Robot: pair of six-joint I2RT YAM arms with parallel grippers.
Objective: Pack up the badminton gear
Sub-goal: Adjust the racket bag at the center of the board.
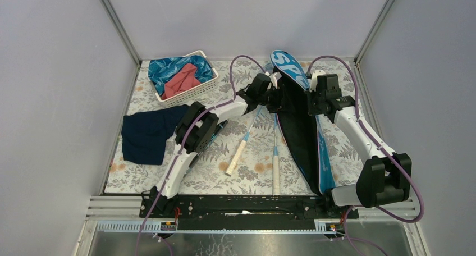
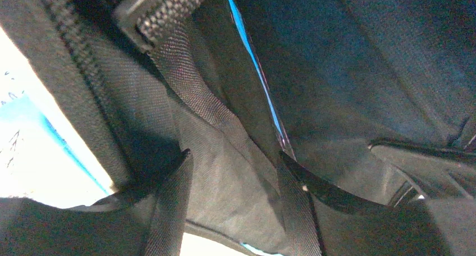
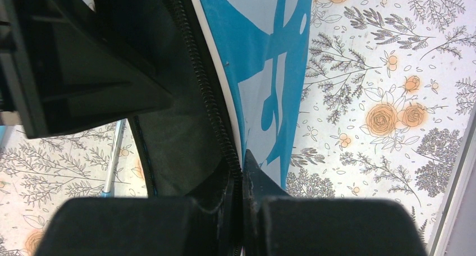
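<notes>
right pincer (image 3: 242, 174) pinching bag (image 3: 264, 71) zipper edge; left pincer (image 2: 328, 155) spread inside mouth. risk: edge slips, mouth collapses before rackets (image 1: 238, 152), bag's 9 o'clock, enter.

We see soft, even overhead light; inside the bag (image 2: 348, 71) it's dim and blurred, with glare left of it.
</notes>
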